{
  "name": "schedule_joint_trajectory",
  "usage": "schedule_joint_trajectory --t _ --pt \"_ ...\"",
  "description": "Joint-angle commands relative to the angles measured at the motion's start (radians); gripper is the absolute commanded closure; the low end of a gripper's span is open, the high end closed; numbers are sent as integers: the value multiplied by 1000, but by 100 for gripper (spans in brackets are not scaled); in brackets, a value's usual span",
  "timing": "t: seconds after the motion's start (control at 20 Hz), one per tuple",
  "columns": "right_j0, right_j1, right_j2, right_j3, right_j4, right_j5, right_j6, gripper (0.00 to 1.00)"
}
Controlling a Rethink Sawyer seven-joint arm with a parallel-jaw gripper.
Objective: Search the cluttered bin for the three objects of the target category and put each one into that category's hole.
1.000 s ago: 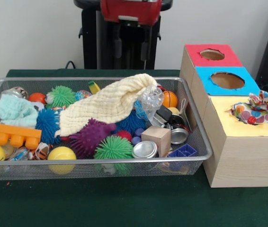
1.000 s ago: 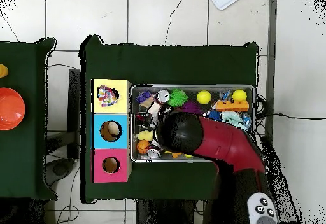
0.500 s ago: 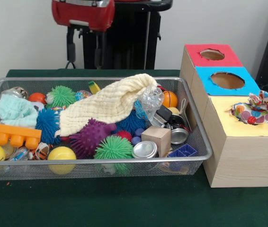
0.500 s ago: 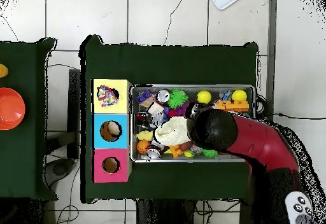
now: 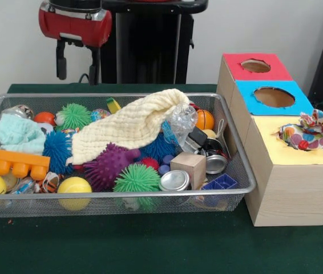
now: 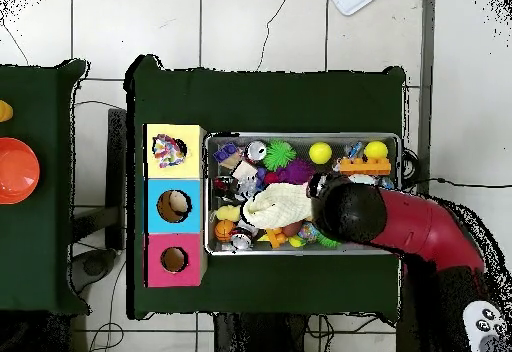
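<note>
The wire-mesh bin [image 5: 121, 194] is full of toys. A cream cloth [image 5: 133, 123] lies draped over the middle, and a mint cloth [image 5: 14, 134] lies at the left. Around them are green [image 5: 75, 115], purple [image 5: 109, 162] and blue [image 5: 57, 148] spiky balls, yellow balls [image 5: 74, 185], a wooden cube [image 5: 189, 165] and metal tins [image 5: 174, 180]. My gripper [image 5: 77, 68] hangs open and empty above the bin's back left part. In the overhead view the arm's head [image 6: 350, 210] covers the gripper. The sorting box [image 5: 290, 171] has a red hole [image 5: 255, 65] and a blue hole [image 5: 274, 97]. A colourful fabric piece [image 5: 307, 131] sits on its yellow top.
An orange toy brick [image 5: 10, 162] lies at the bin's left front and a blue tray [image 5: 219, 182] at its right front corner. The box stands tight against the bin's right side. A second table with an orange bowl [image 6: 15, 168] shows in the overhead view.
My arm has swung along the back of the bin from the middle to the left in the front view. The bin's contents have not moved.
</note>
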Motion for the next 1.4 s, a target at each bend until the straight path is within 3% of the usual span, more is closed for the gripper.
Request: schedule_joint_trajectory --t 0.05,0.5,1.0,1.4 --pt "-15 34 68 90 -124 65 -159 0" --pt "-77 3 87 178 -205 27 -193 0" --pt "-168 72 141 130 -315 -12 -221 0" --pt "-212 142 159 100 -426 -103 -152 0"
